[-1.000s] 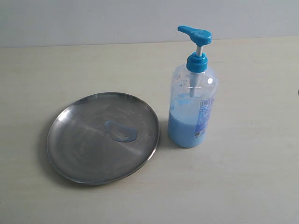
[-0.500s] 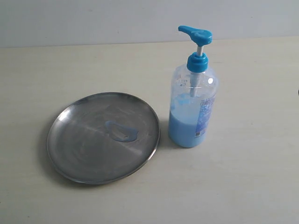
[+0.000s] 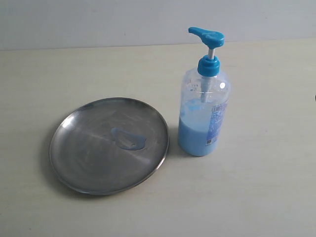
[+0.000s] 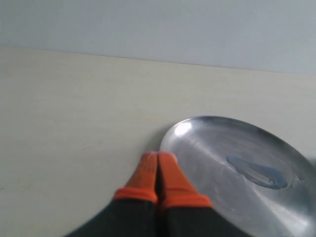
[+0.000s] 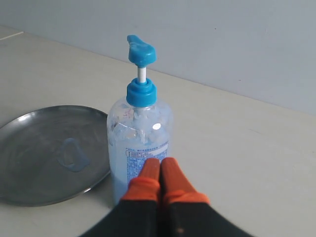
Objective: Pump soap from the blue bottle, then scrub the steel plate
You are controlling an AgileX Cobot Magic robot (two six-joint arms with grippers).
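Observation:
The steel plate [image 3: 108, 145] lies flat on the table, left of centre, with a small bluish puddle of soap [image 3: 128, 139] near its middle. Just to its right stands the blue bottle [image 3: 202, 116], upright, pump head raised, about a third full of pale blue liquid. Neither arm shows in the exterior view. In the left wrist view my left gripper [image 4: 158, 157] is shut and empty, its orange tips beside the rim of the plate [image 4: 242, 173], where the soap [image 4: 259, 173] shows. My right gripper [image 5: 160, 162] is shut and empty, facing the bottle [image 5: 140, 143]; the plate [image 5: 49, 153] lies left of the bottle.
The table [image 3: 256, 197] is a pale cream surface with a grey wall [image 3: 98, 19] behind it. Nothing else stands on it in these views.

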